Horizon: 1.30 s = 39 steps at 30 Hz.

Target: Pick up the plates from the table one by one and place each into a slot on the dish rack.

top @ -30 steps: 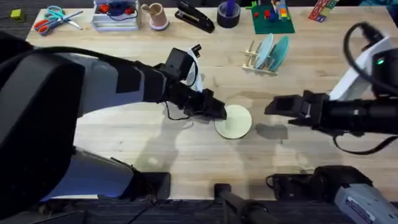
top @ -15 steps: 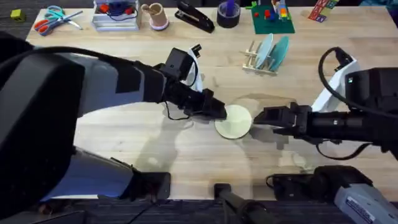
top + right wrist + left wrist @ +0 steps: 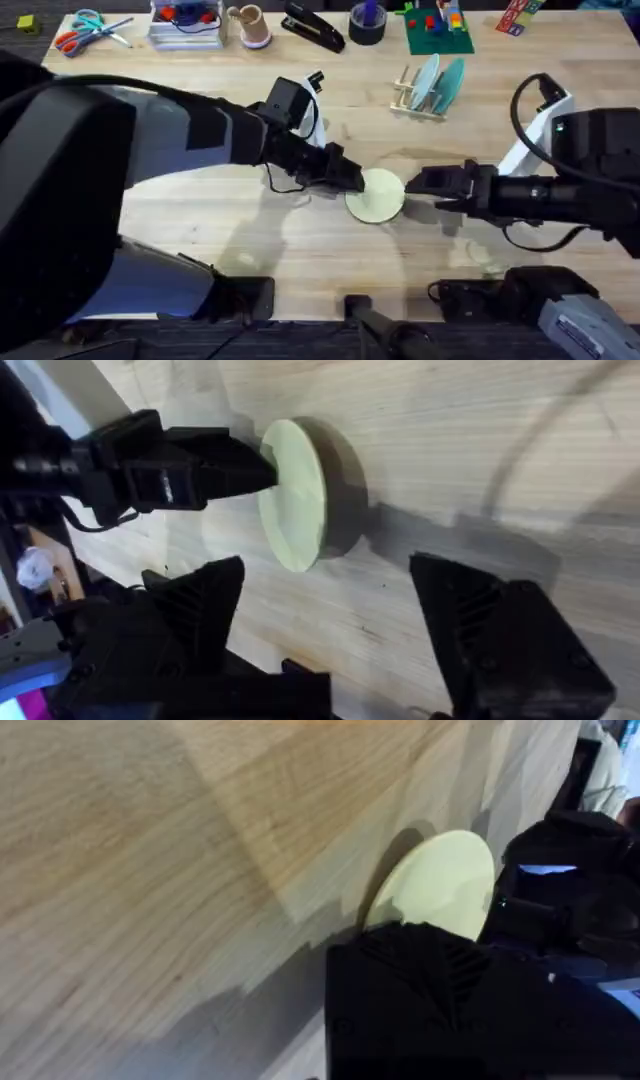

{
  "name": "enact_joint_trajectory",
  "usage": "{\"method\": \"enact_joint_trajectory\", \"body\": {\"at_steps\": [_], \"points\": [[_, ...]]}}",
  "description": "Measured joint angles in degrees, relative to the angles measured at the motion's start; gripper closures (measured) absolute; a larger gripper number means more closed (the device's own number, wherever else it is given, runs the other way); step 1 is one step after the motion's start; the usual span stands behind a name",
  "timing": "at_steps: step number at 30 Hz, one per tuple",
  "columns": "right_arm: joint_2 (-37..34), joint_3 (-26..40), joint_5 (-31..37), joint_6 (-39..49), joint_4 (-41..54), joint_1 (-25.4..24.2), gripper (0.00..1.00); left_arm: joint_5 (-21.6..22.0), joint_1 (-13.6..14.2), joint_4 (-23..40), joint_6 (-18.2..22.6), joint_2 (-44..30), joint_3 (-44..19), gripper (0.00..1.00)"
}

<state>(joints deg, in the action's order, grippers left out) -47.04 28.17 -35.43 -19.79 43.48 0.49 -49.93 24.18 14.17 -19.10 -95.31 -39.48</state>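
A pale cream-yellow plate is held tilted just above the table, near its middle. My left gripper is shut on the plate's left rim. In the right wrist view the same plate stands on edge with the left gripper pinching it. My right gripper is open just right of the plate, its fingers spread wide and level with it. The dish rack at the back holds a light blue plate and a teal plate upright. In the left wrist view the plate shows past a black finger.
Along the table's far edge lie scissors, a clear tray, a cup, a black stapler, a round black holder with a purple item in it and a green baseplate. Bare wood lies in front of the plate.
My right gripper has moved left across the table to the plate's right edge. The left gripper and the plate have stayed put.
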Motion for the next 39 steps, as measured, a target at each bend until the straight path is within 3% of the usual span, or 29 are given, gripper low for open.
{"method": "enact_joint_trajectory", "body": {"at_steps": [17,39], "points": [[-17.02,-0.04,-0.06,-1.97,-14.22,6.19,0.010,0.00,0.00,0.00,-0.01,0.00,0.00,0.959],[-21.57,0.54,-0.81,-8.98,-23.10,12.47,0.051,0.00,0.00,0.00,-0.01,0.00,0.00,0.961]]}}
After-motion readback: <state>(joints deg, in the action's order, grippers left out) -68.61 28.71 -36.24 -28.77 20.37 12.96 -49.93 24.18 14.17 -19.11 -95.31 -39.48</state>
